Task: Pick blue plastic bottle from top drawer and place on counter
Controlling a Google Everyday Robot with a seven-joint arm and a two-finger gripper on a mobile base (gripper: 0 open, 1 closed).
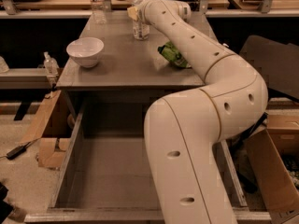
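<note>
On the far left, a small pump-top bottle (49,62) stands on a low ledge beside the grey cabinet. On the counter (117,71), a white bowl (85,51) sits near the left edge of the surface. Farther back stands a clear bottle (96,3). The blue plastic bottle (140,29), clear with a white cap, stands upright on the far middle of the counter. The gripper (136,13) is right at its upper part; I cannot tell how the jaws stand. To the right lies a green bag (172,55), partly under the white arm (210,120). The top drawer (110,171) is pulled open at the near side.
</note>
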